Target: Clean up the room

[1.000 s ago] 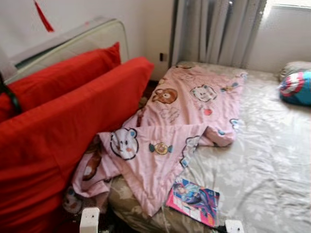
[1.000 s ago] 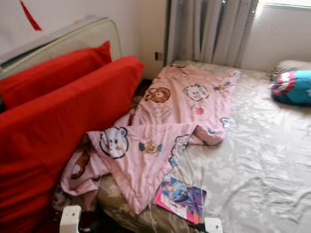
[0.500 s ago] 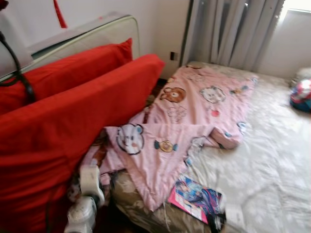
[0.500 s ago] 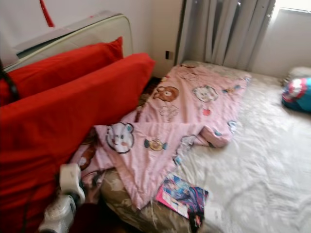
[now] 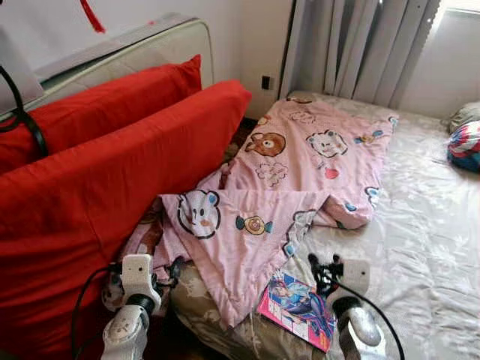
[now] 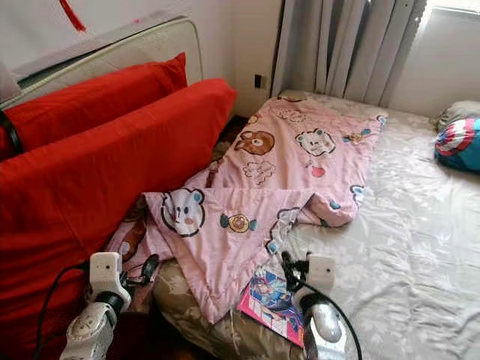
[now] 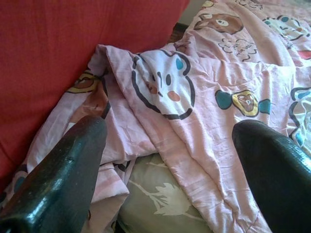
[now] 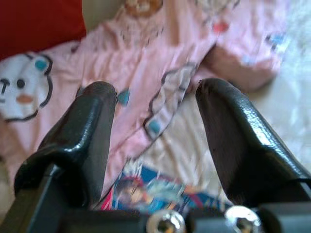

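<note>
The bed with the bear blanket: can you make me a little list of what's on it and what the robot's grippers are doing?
bed: grey flowered sheet
blanket: pink cartoon-bear blanket, rumpled, spilling off the bed's near left corner
book: colourful book near the bed's front edge, beside the blanket
pillows: two red pillows leaning left of the bed
left gripper: open, pointing at the blanket's hanging corner
right gripper: open, above the book

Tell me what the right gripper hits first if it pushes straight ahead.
Probably the pink blanket: it lies ahead of the open right gripper, with the book below the gripper. Depth is hard to judge, so the gripper may pass above the blanket.
</note>
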`<state>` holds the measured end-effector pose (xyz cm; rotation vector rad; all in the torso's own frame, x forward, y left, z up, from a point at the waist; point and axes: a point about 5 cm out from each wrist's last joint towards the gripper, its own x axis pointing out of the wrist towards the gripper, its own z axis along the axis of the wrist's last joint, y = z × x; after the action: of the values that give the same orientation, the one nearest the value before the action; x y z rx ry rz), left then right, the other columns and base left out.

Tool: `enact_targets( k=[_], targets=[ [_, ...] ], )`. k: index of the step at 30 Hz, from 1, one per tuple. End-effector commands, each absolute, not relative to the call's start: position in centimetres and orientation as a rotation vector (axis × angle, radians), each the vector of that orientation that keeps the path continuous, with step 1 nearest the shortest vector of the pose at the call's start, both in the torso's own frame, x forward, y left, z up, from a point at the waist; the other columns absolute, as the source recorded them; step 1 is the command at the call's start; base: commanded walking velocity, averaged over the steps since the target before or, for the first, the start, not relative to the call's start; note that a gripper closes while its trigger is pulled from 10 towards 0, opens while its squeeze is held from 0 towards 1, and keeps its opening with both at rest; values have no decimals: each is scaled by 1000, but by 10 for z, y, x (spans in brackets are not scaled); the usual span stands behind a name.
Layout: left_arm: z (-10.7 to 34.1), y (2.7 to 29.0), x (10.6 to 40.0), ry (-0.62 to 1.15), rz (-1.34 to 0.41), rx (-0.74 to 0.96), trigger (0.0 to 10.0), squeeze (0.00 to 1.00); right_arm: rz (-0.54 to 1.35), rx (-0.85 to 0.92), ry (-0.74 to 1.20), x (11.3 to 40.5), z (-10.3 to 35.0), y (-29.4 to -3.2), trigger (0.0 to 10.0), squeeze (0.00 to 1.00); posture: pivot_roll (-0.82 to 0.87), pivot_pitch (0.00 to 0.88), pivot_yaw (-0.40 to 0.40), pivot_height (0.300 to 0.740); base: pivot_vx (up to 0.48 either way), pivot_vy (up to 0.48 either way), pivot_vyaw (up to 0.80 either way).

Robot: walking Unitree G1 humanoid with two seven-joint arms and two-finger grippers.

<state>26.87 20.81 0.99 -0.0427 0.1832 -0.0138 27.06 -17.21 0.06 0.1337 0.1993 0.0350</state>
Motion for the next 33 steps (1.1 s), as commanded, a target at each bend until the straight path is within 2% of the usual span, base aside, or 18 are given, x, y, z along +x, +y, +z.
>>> enact_targets(
  k=[1,6,13,19,27,30,33],
  targets=[
    [16,208,274,152,-7,-52,10000,0,30,114,182,276,6,-174,10000,0,-116,0,-12,740,0,0,0],
    [23,206,279,122,14,-74,10000,0,14,110,196,276,5,-179,10000,0,-111,0,-13,740,0,0,0],
    [21,205,275,121,11,-77,10000,0,-31,124,212,267,-2,-184,10000,0,-58,0,-27,712,0,0,0],
    [31,206,287,92,47,-100,10000,0,-2,119,155,287,16,-182,10000,0,-45,0,-52,712,0,0,0],
    [40,205,292,49,46,-108,10000,0,10,101,123,296,27,-186,10000,0,-31,0,-45,712,0,0,0],
    [42,203,292,40,38,-109,10000,0,25,99,101,297,30,-185,10000,0,-38,0,-55,692,0,0,0],
    [42,204,291,36,45,-111,10000,0,49,85,65,295,33,-187,10000,0,-41,0,-56,692,0,0,0]
  ],
)
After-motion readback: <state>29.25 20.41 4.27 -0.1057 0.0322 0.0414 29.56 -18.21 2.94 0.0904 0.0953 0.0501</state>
